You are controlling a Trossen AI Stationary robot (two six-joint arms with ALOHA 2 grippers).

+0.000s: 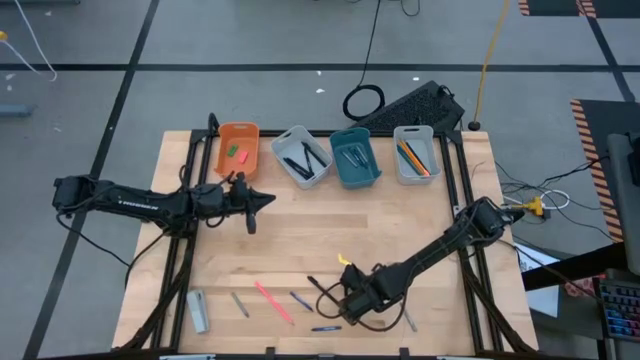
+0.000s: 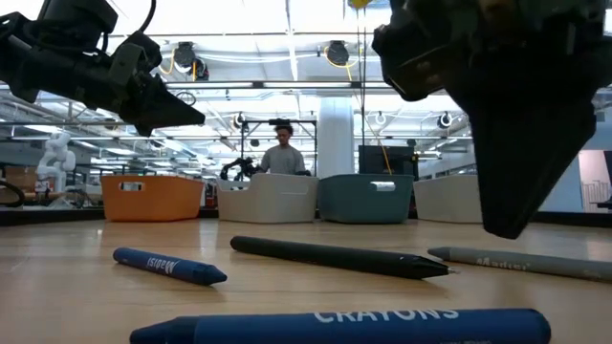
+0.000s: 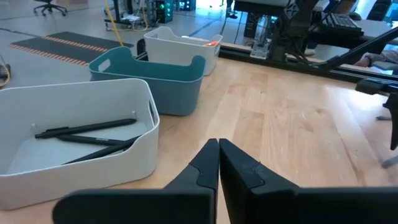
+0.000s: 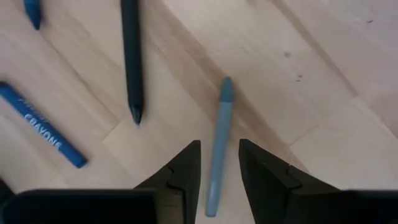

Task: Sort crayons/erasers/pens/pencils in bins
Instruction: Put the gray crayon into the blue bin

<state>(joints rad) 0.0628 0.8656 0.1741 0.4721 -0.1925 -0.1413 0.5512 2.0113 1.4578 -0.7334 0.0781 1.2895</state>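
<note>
Four bins stand in a row at the far edge: orange (image 1: 238, 148), white (image 1: 302, 157), teal (image 1: 355, 158) and white (image 1: 416, 155). A green eraser (image 1: 232, 151) and a pink-red eraser (image 1: 241, 156) lie in the orange bin. My left gripper (image 1: 262, 200) hovers shut just near of the orange bin, holding nothing (image 3: 219, 149). My right gripper (image 1: 345, 303) is low over the near middle, open. Its fingers stand on either side of a grey-blue crayon (image 4: 219, 143) that lies flat on the table, with a gap on each side.
Near the right gripper lie a black pen (image 4: 130, 56), a blue crayon (image 4: 43, 127) and a second blue crayon (image 2: 170, 267). Farther left are a pink stick (image 1: 272, 300), a grey stick (image 1: 240, 304) and a grey block (image 1: 198, 310). Black pens (image 3: 87, 134) lie in the left white bin.
</note>
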